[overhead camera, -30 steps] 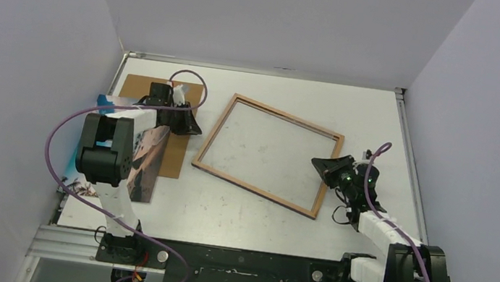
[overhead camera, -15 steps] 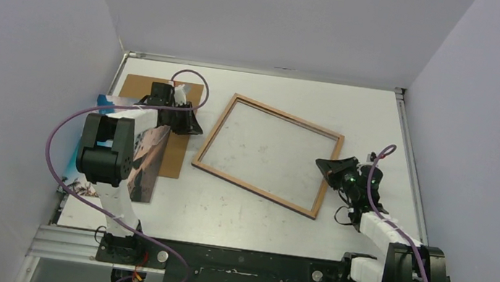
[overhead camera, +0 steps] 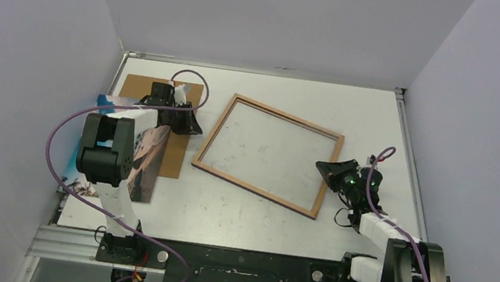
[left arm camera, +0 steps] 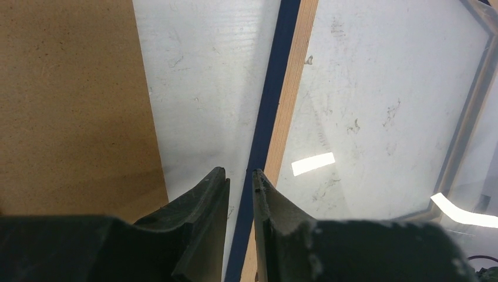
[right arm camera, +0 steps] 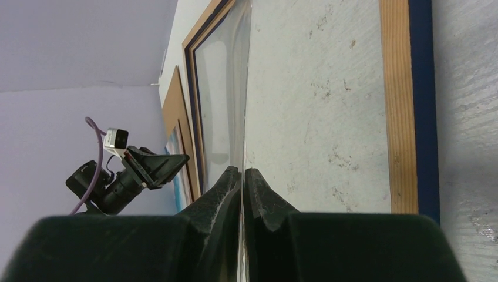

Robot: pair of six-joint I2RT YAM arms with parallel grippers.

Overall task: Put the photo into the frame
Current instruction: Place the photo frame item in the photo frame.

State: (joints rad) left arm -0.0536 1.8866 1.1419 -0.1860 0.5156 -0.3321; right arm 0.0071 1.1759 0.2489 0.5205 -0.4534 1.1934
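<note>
Two pincers, top view: the left pincer [overhead camera: 190, 128] sits at the right edge of the one backing board [overhead camera: 139, 86]; the right pincer [overhead camera: 325, 168] is just beside the frame's right rail.
One frame, top view: the frame [overhead camera: 267, 154] lies askew mid-surface [overhead camera: 237, 216], wood side up.
One photo, top view: the photo [overhead camera: 146, 167] lies at the left by the board, largely hidden under the left arm.
Left wrist view: fingers a narrow gap apart, nothing between them; board and frame both cut off.
Right wrist view: fingers pressed together; the frame's far end shows plainly at the upper left.
</note>
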